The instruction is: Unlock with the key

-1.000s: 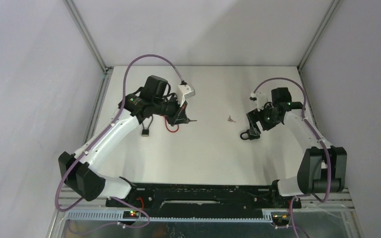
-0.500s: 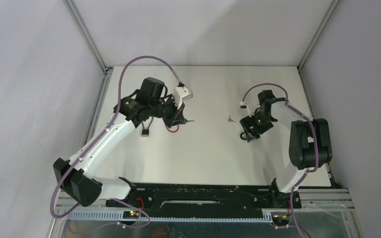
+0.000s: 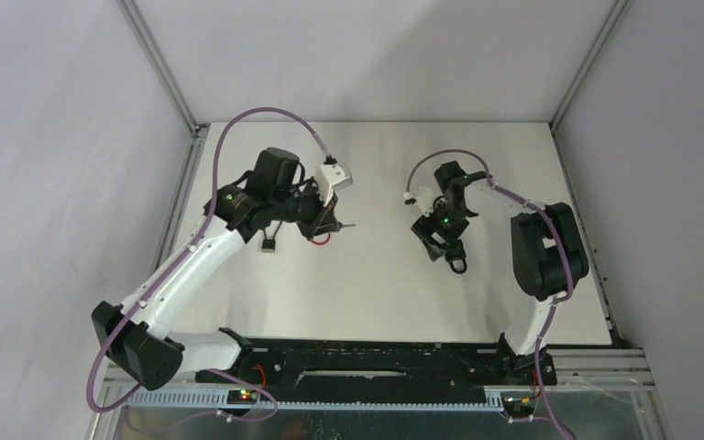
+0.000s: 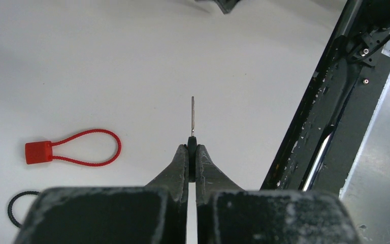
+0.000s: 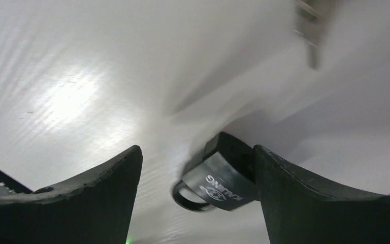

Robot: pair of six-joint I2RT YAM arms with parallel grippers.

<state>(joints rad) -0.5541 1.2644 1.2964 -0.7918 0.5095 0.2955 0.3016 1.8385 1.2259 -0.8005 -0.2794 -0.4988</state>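
Key: you have it off the table, over the left half. Its head is pinched in the left claw, and the thin blade sticks straight out past the tips, edge-on in the wrist view.
Left claw: pressed together on the key head, hovering above the surface and pointing toward the middle.
Under the left arm: a red cable lock lies flat, apart from the claw. A small dark item sits to its left, too small to name.
Padlock: black, lying on its side right of centre, shackle showing at one end. It sits between the right fingers, close against one and clear of the other.
Right claw: spread wide around the padlock, not clamped on it. That wrist view is smeared, so you cannot confirm whether the nearer finger touches.
Step in hand: by my reading, securing the padlock — the key is ready but the lock is not yet held.
Next move: close on the padlock body, then lift and turn it so the keyway faces the left claw. After that, line the blade up with the slot. The keyway is not visible here, so find it first.
Surface: plain white matte table with a soft glare patch in the right wrist view. It looks smooth, so a one-sided nudge could slide the lock away.
Room: pale grey walls, aluminium posts at the far corners, and a black rail along the near edge.
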